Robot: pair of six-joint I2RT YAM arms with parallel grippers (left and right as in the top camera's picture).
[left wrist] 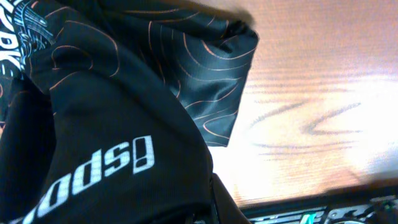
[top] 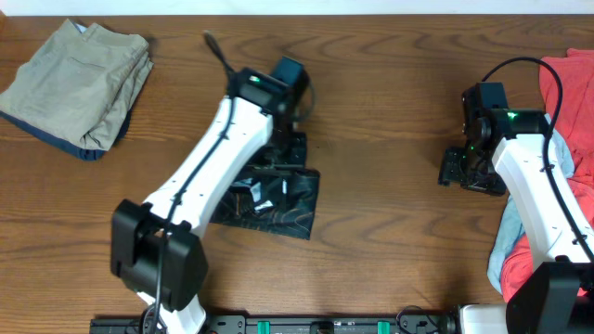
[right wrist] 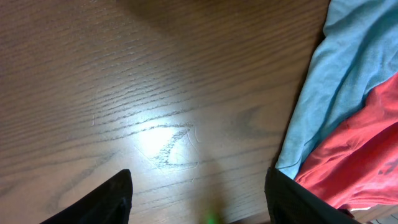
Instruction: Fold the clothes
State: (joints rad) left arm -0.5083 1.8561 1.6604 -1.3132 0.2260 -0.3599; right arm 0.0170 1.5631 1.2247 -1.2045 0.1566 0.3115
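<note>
The black jersey (top: 278,202), with thin orange contour lines and white lettering, lies bunched in the table's middle. My left gripper (top: 286,153) is raised over its far edge and shut on it. In the left wrist view the jersey (left wrist: 112,112) fills the left side and drapes over my fingers, hiding them. My right gripper (top: 467,169) is open and empty over bare wood, its two fingers wide apart in the right wrist view (right wrist: 202,202). A red garment (top: 571,83) and a pale blue one (top: 510,232) are heaped at the right edge, just right of this gripper (right wrist: 354,155) (right wrist: 336,81).
A folded stack of khaki garments (top: 79,79) over something navy sits at the far left corner. Bare wood table (top: 390,111) lies between the jersey and the right arm. The robot's base rail runs along the front edge (top: 325,325).
</note>
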